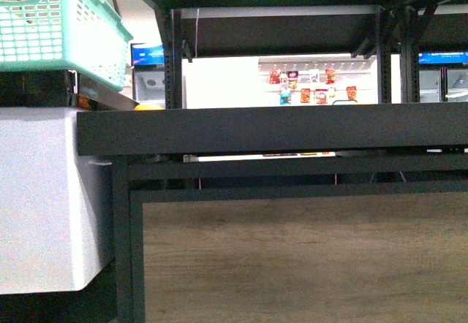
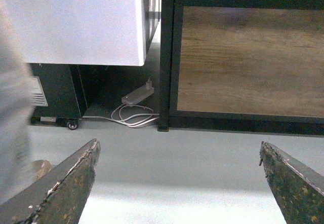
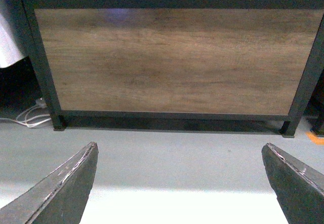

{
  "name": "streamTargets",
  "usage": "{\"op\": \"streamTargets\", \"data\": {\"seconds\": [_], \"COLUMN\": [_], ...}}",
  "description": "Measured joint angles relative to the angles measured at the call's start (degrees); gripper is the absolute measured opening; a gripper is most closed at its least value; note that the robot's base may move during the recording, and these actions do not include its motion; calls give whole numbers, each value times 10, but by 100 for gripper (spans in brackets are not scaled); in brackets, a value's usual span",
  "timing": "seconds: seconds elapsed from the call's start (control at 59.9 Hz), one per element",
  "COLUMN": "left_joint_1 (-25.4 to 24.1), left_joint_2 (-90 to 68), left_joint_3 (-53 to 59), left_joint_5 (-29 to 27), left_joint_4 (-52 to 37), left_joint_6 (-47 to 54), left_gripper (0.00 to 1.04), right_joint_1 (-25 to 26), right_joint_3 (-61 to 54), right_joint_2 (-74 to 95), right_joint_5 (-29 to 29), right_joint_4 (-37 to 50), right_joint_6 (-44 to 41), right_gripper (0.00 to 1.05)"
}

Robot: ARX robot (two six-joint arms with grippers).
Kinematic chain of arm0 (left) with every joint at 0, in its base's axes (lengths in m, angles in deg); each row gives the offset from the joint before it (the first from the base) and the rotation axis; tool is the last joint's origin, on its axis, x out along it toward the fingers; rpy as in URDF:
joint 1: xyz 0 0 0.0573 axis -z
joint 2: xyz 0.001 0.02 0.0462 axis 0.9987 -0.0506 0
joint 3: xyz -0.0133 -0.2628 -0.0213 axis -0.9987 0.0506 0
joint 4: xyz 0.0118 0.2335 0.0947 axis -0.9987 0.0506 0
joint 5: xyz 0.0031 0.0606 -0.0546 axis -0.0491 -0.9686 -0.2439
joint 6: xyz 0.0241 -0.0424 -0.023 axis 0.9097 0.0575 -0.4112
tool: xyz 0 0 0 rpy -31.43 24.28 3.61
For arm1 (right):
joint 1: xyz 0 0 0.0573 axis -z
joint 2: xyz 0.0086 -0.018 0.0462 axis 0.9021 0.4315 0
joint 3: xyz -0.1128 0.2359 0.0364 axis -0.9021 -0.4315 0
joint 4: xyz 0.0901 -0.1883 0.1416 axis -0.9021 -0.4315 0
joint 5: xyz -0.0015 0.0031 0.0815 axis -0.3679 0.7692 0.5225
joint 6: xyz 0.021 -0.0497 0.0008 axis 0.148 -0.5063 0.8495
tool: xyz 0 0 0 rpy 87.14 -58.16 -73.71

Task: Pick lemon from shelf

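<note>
The shelf is a black metal rack. Its deep tray wall [image 1: 270, 129] crosses the front view, with a wood panel [image 1: 300, 257] below and perforated posts [image 1: 174, 60] above. The lemon is hidden; only the top of an orange-yellow fruit [image 1: 148, 107] peeks over the tray's left end. Neither arm shows in the front view. My left gripper [image 2: 178, 183] is open over the grey floor, facing the rack's lower left corner post [image 2: 166, 57]. My right gripper [image 3: 179, 183] is also open and empty, facing the rack's wood panel [image 3: 172, 57] low down.
A teal basket [image 1: 58, 23] rests on a white cabinet [image 1: 44, 199] left of the rack. A power strip with white cable [image 2: 136, 98] lies on the floor between cabinet and rack. A blurred grey shape [image 2: 12, 133] fills one edge of the left wrist view.
</note>
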Motion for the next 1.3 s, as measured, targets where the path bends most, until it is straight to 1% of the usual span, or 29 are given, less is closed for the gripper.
{"op": "streamTargets", "data": {"seconds": [1.302], "left_joint_1": [0], "left_joint_2": [0], "left_joint_3": [0], "left_joint_5": [0], "left_joint_4": [0], "left_joint_6": [0], "left_gripper": [97], "right_joint_1": [0], "right_joint_3": [0], "right_joint_2": [0], "right_joint_5": [0], "right_joint_4": [0], "right_joint_6": [0], "right_gripper": [97]}}
